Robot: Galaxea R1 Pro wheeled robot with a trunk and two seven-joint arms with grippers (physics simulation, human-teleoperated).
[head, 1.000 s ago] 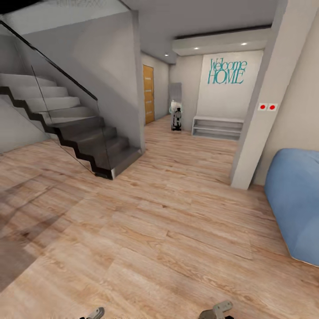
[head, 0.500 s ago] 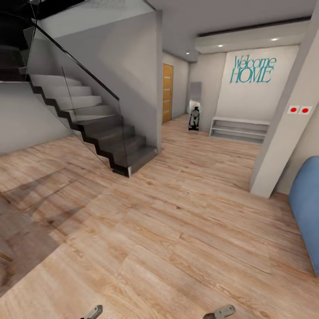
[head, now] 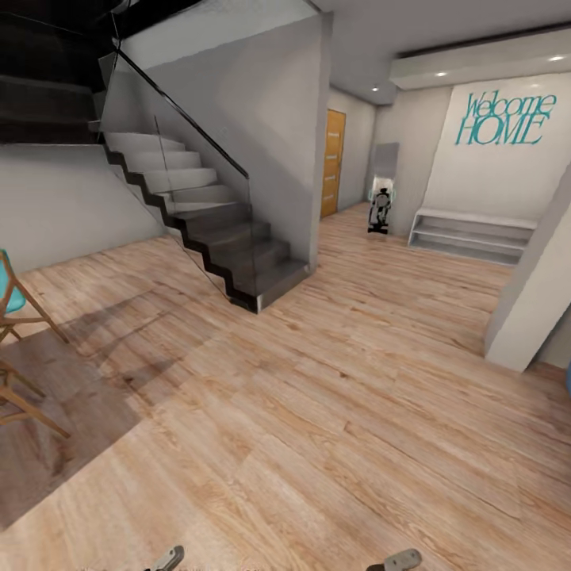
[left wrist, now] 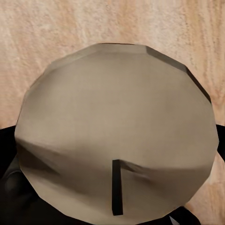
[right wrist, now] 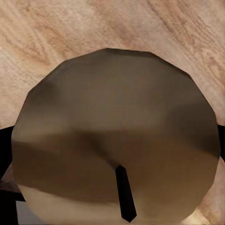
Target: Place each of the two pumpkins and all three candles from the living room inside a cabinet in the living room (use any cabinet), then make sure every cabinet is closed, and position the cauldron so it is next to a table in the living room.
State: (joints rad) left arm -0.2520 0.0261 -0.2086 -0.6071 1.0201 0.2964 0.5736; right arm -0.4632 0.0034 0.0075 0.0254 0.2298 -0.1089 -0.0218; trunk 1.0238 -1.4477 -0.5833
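- Head view: open wooden floor (head: pixel 333 412) is faced, with a grey staircase (head: pixel 214 230) to the left, a teal chair (head: pixel 12 301) on shadowed floor at the left edge, and a hallway with an orange door (head: pixel 333 162) ahead. A low pale open shelf unit (head: pixel 472 235) stands under the "Welcome HOME" lettering (head: pixel 503 119), and a white pillar (head: pixel 535 293) is seen at the right.
- Head view: the step in hand is judged to be transit, with candles being carried toward a cabinet that has yet to be reached. The base must next be driven and turned until a dark low drawer unit is faced.
- Left wrist view: the left candle (left wrist: pixel 117 126), a pale beige disc with a dark wick, is seen end-on above the floor. The left gripper (left wrist: pixel 11 192) appears as dark shapes at its sides and is judged to be pinching it.
- Right wrist view: the right candle (right wrist: pixel 117 136), more shaded, is likewise held off the floor. The right gripper (right wrist: pixel 4 154) is judged to be clamped on it, though its fingers are largely hidden.
- Containers: a drawer will have to be opened, which is judged awkward while both grippers are occupied.
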